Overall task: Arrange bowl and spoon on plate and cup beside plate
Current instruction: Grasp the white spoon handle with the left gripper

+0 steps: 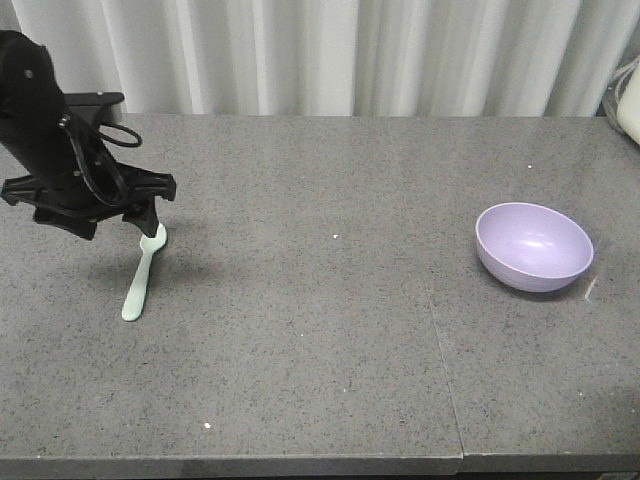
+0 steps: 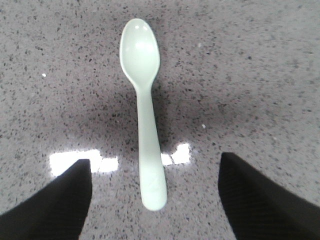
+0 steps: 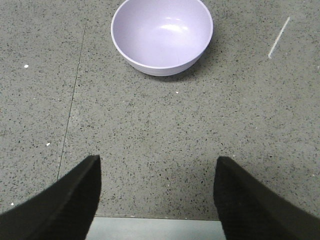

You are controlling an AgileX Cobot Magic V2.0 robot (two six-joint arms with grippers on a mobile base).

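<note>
Tabletop scene with both tools and two task objects. A small pale mint-green plastic spoon [image 1: 141,278] lies flat, hollow side up, on the left part of the grey speckled stone-like tabletop [image 1: 330,340]. A round, deep, smooth lavender-purple plastic bowl [image 1: 533,247] stands upright on the right part, well apart from the spoon and to the right of a thin seam [image 1: 440,330] that crosses the surface from back to front. The left gripper [image 1: 150,225], black and angled downward, hangs directly over the far end of the spoon in the front view. In the left wrist view its two dark fingers [image 2: 60,200] stand wide apart on either side of the spoon [image 2: 145,115], whose handle runs up the gap between them. Neither finger touches the handle, and the left gripper [image 2: 154,161] has hold of nothing. The fingertips do not reach the tabletop. The right gripper [image 3: 157,160] appears only in its own wrist view. Its fingers [image 3: 65,200] are likewise spread wide with bare tabletop between them, and nothing is grasped. The bowl [image 3: 161,35] sits ahead of the right gripper, clear of both fingers, its interior showing only soft highlights. A short white streak [image 3: 278,37] marks the surface just beside the bowl. A white pleated curtain [image 1: 350,50] closes the background behind the table's far edge.
</note>
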